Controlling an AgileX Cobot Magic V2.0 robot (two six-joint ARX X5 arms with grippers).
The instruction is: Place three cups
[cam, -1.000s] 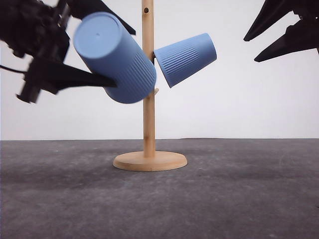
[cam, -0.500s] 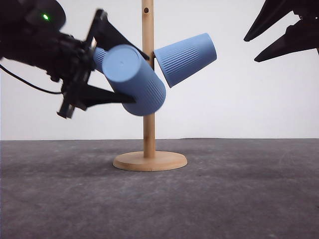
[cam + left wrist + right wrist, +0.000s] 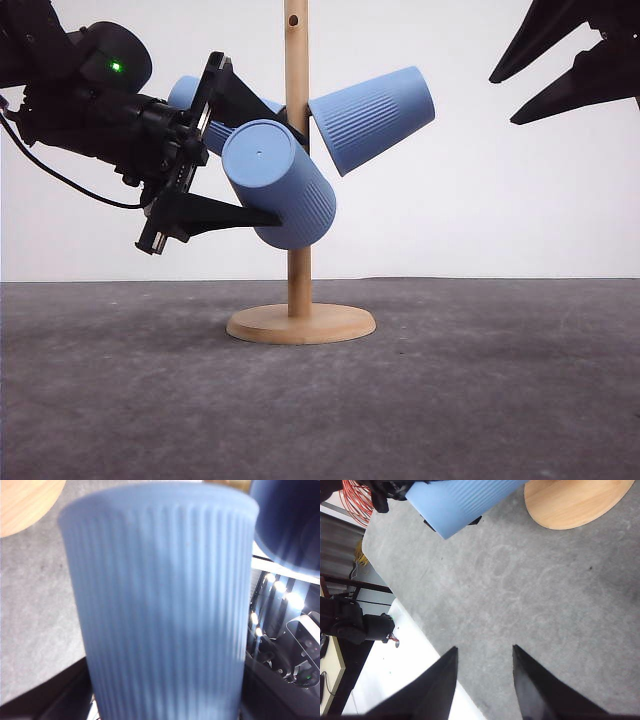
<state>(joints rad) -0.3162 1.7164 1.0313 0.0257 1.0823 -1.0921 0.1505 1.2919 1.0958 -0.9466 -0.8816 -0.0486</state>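
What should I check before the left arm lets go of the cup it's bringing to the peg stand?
1. Grip: left gripper fingers clamp the held cup. Ok.
2. Cup on a peg: its open end is at the stand's post, but the peg itself is hidden. Cannot tell.
3. Right-side cup hangs tilted on the stand, apart from the held cup. Ok.
4. Third cup sits behind the left gripper, mostly hidden; its seating: cannot tell.
5. Right gripper is open, high and well off the stand. Ok.
6. Stand base sits flat on the table. Ok.
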